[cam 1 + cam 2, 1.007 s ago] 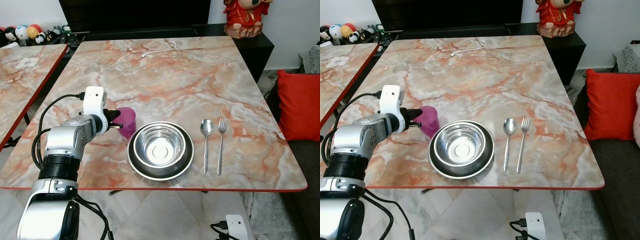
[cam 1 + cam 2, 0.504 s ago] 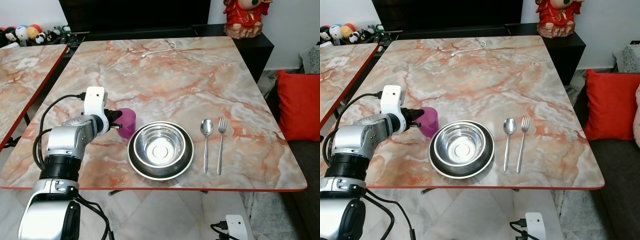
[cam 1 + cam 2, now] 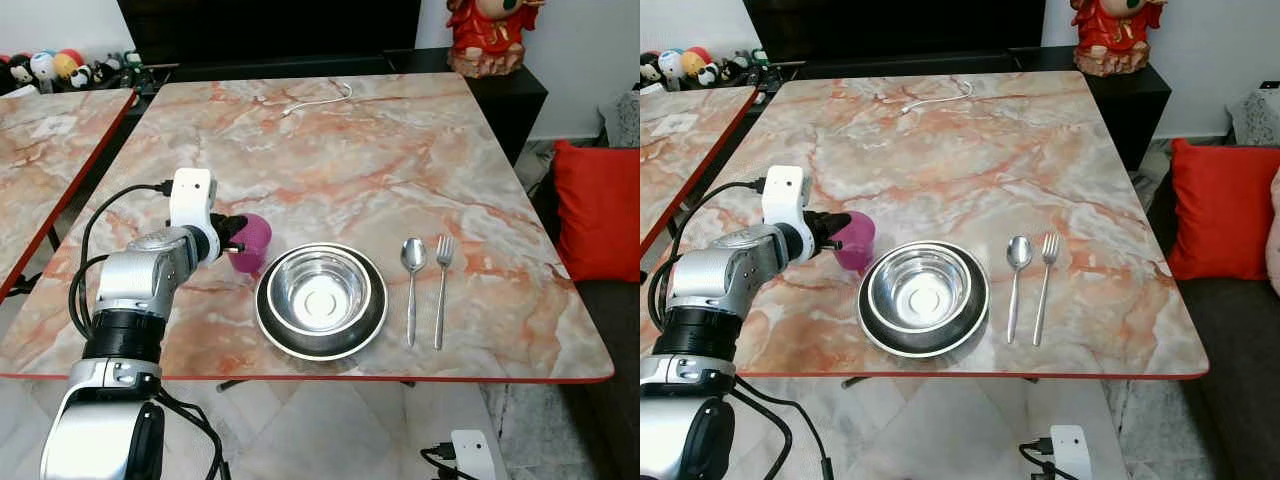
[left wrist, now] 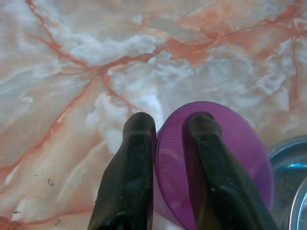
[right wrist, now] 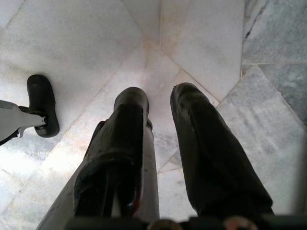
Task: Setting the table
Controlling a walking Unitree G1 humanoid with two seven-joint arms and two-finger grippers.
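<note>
**Left wrist view: open jaws at the cup rim, and how a pinch may fail**

Left wrist view shows the left tool (image 4: 165, 143) open around the wall of the translucent purple plastic cup (image 4: 216, 158), one black finger (image 4: 130, 163) outside the rim and the other inside. From the head views, the cup (image 3: 250, 240) appears at the near-left part of the orange-veined marble table (image 3: 380, 150), just beside the shiny steel bowl (image 3: 320, 290) that sits in a dark round plate (image 3: 285, 335). A steel spoon (image 3: 412, 285) and a steel fork (image 3: 441, 285) lie parallel to the right of the plate. The right tool (image 5: 158, 143) hangs idle over the pale tiled floor (image 5: 72, 43), its fingers slightly parted and holding nothing.

Risks, as judged from this pose:
- A one-wall pinch on light plastic may slip or let the cup swing, so it could drop and roll.
- If set down tilted, the cup could tip over on release.
- The cup sits close to the bowl; a sideways move could knock the plate and disturb the cutlery.
</note>
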